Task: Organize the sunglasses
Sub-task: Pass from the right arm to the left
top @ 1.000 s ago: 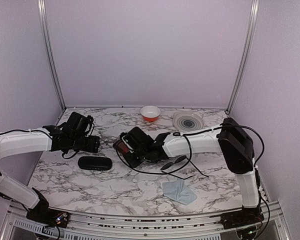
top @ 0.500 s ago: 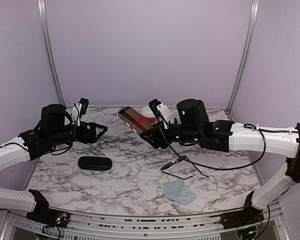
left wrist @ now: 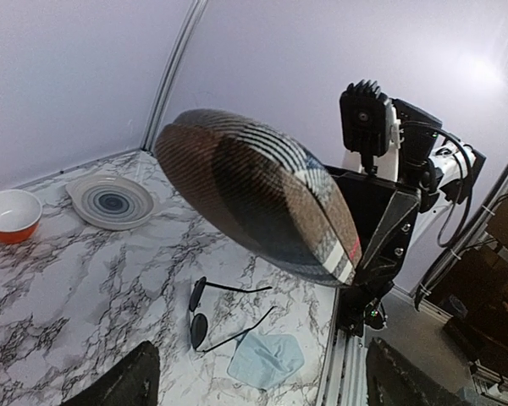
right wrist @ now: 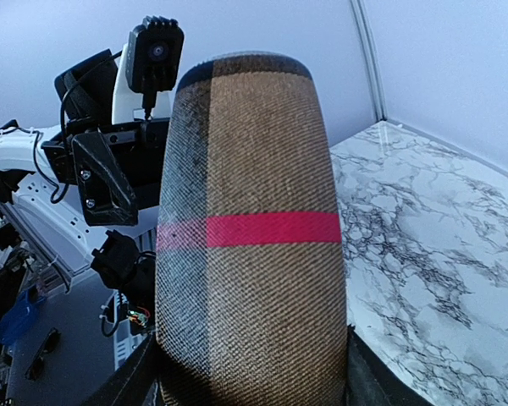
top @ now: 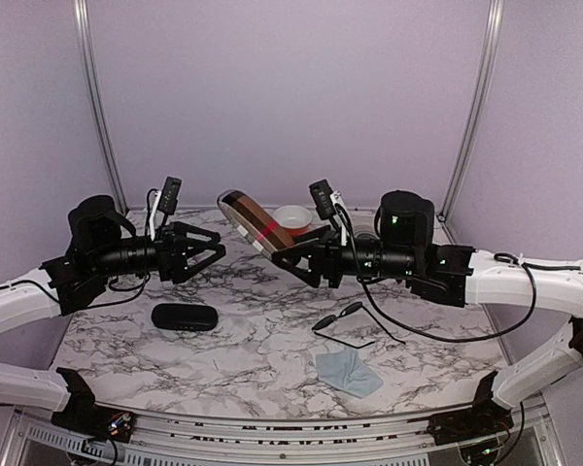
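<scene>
The sunglasses (top: 340, 320), thin black wire with dark round lenses, lie unfolded on the marble table right of centre; they also show in the left wrist view (left wrist: 213, 311). My right gripper (top: 293, 255) is shut on the brown plaid case with a red stripe (top: 254, 220) and holds it tilted high above the table. The case fills the right wrist view (right wrist: 250, 220) and shows in the left wrist view (left wrist: 254, 199). My left gripper (top: 200, 254) is open and empty, level with the case and pointing at it from the left. A glossy black case (top: 185, 316) lies closed below the left gripper.
A light blue cloth (top: 348, 372) lies near the front, just past the sunglasses. A red and white bowl (top: 293, 216) and a ringed grey plate (left wrist: 110, 201) sit at the back. A black cable droops from the right arm beside the sunglasses.
My right arm has lifted the plaid case off the table and swung it up and slightly right. My left arm has risen, turned toward the case, and its jaws have spread.
</scene>
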`<state>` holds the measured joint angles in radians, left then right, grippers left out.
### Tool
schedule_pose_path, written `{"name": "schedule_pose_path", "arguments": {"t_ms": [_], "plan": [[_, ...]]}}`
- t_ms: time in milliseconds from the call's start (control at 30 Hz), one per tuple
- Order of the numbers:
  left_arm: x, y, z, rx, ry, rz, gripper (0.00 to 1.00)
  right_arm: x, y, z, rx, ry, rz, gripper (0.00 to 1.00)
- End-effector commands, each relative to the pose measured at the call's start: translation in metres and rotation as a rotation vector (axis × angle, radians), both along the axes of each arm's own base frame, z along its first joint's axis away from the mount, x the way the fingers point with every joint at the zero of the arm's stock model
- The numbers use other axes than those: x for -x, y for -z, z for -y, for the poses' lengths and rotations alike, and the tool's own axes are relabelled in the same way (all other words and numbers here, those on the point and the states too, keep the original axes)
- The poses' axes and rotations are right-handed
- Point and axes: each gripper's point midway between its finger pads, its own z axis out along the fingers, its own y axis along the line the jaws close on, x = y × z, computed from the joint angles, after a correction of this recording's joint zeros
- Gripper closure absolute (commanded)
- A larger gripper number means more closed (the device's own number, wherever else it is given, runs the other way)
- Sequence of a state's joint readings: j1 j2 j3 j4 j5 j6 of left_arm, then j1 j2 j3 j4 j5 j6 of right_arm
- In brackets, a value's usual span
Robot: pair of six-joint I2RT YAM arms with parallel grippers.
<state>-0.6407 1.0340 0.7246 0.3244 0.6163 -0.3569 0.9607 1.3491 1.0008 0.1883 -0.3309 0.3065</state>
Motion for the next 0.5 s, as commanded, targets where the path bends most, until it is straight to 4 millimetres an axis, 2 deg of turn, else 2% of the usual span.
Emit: {"name": "schedule_pose_path", "arguments": {"t_ms": [0, 167, 400, 467], "plan": [[0.024, -0.053, 0.013, 0.133, 0.149, 0.137, 0.14, 0.019, -0.062, 0.000, -0.220, -0.098, 0.036, 0.48], [0.031, -0.082, 0.015, 0.221, 0.190, 0.193, 0.13, 0.029, -0.081, 0.000, -0.294, -0.149, 0.037, 0.50], [0.026, -0.110, 0.018, 0.327, 0.202, 0.180, 0.14, 0.047, -0.096, -0.006, -0.336, -0.241, 0.069, 0.50], [0.038, -0.117, 0.025, 0.362, 0.257, 0.169, 0.15, 0.051, -0.099, -0.008, -0.348, -0.259, 0.079, 0.50]]}}
